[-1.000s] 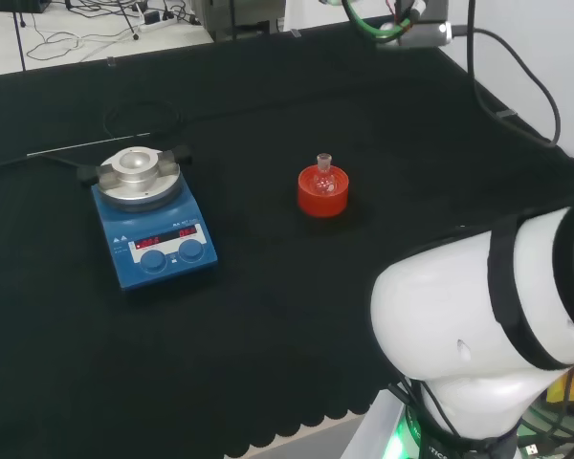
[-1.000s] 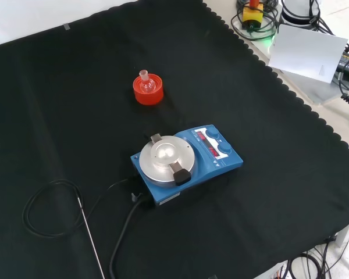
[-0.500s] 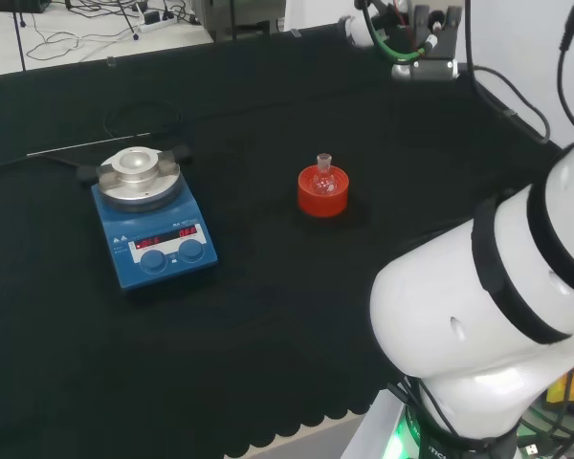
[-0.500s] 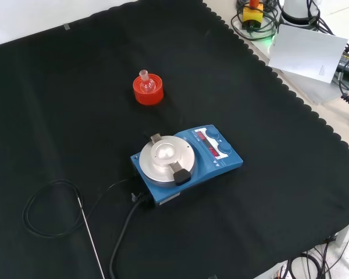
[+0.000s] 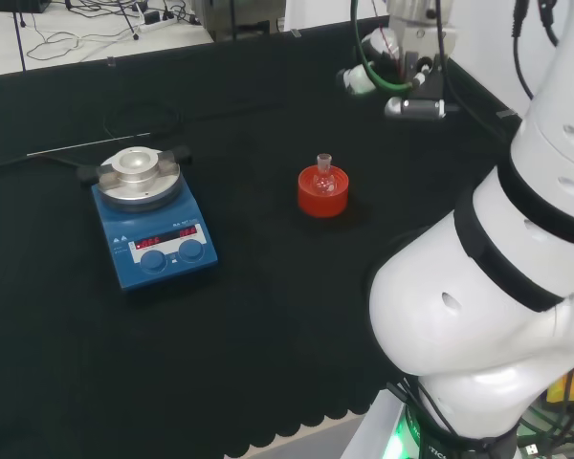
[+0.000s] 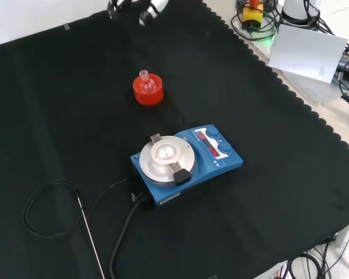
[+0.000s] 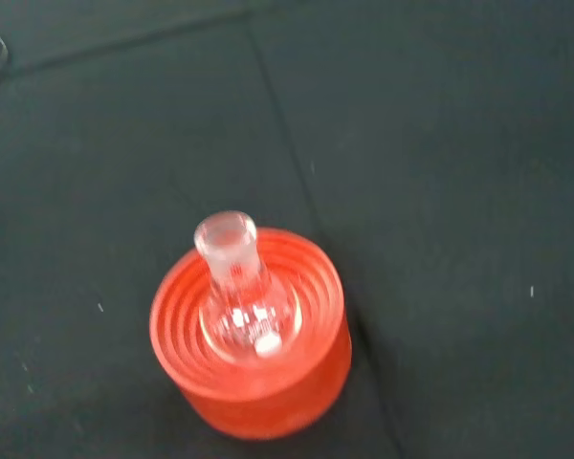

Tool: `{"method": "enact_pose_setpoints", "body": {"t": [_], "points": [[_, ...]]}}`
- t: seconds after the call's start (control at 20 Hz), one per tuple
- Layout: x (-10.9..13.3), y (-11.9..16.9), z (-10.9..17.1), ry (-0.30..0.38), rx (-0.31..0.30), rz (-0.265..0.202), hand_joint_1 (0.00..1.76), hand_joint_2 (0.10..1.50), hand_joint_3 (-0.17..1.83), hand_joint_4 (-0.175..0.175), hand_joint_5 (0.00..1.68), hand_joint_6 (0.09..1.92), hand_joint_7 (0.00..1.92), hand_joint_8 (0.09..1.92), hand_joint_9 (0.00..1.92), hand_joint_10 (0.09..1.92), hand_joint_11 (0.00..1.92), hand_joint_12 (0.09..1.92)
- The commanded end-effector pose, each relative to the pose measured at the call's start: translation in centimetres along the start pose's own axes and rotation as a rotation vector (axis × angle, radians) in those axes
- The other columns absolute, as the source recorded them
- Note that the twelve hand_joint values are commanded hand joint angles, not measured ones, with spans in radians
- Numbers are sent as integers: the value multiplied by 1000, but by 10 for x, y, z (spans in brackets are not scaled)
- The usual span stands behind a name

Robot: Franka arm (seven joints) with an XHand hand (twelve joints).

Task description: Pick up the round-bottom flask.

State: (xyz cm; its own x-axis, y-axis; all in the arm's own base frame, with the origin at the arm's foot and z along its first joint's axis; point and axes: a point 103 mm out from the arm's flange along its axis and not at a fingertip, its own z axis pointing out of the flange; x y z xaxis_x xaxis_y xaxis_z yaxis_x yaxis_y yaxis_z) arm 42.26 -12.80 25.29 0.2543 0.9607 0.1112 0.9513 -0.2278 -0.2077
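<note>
**Bench:** Where is the flask from your side?

**Operator:** I see the round-bottom flask (image 5: pixel 323 175) sitting upright in its red ribbed stand (image 5: pixel 322 194) near the middle of the black cloth (image 5: pixel 268 316) in the head view. It has not shifted over the last second. In the front view the flask (image 6: pixel 145 83) and stand (image 6: pixel 148 92) are farther off than the blue stirrer hotplate (image 6: pixel 186 161). In the head view the hotplate (image 5: pixel 153 218) stands well to the left of the stand.

**Bench:** And the hand?

**Operator:** A second ago I had none of it in the front view. Now the hand (image 6: pixel 146 11) comes in at the top edge of that view, well beyond the flask and apart from it. In the head view the wrist end of the arm has come down and toward the flask; it now sits to the upper right of the stand, with the hand (image 5: pixel 358 78) at its left side.

**Bench:** Fingers open or closed?

**Operator:** Open. I get only a few blurred fingertips, and nothing sits between them that I can make out.

**Bench:** Wrist camera?

**Operator:** I look down on the flask (image 7: pixel 241 296): clear neck up, bulb seated in the stand (image 7: pixel 253 382), bare cloth all around.

**Bench:** Anything else on the cloth?

**Operator:** A thin metal probe (image 6: pixel 93 238) with its black cable (image 6: pixel 46 209), at the near left in the front view.
</note>
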Motion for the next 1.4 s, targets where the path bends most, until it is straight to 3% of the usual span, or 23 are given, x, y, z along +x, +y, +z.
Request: {"method": "enact_pose_setpoints", "body": {"t": [0.05, 0.35, 0.55, 0.7, 1.05, 1.4], "points": [[-2, 49, 54, 81, 28, 0, 557, 1040, 189, -23, 395, 87, 166, 624, 317, 693, 69, 1393], [6, 59, 83, 120, 41, -1, 709, 932, 254, -28, 443, 87, 190, 645, 363, 693, 108, 1397], [10, 65, 101, 111, 68, -9, 851, 774, 500, -33, 510, 87, 227, 655, 420, 674, 162, 1382], [11, 69, 109, 113, 77, -11, 867, 736, 571, -33, 523, 87, 232, 658, 428, 672, 168, 1382], [15, 69, 117, 130, 75, -26, 891, 669, 658, -43, 628, 87, 261, 671, 469, 672, 195, 1373], [11, 61, 107, 137, 53, -26, 889, 643, 664, -46, 661, 100, 284, 680, 496, 676, 213, 1376]]}}
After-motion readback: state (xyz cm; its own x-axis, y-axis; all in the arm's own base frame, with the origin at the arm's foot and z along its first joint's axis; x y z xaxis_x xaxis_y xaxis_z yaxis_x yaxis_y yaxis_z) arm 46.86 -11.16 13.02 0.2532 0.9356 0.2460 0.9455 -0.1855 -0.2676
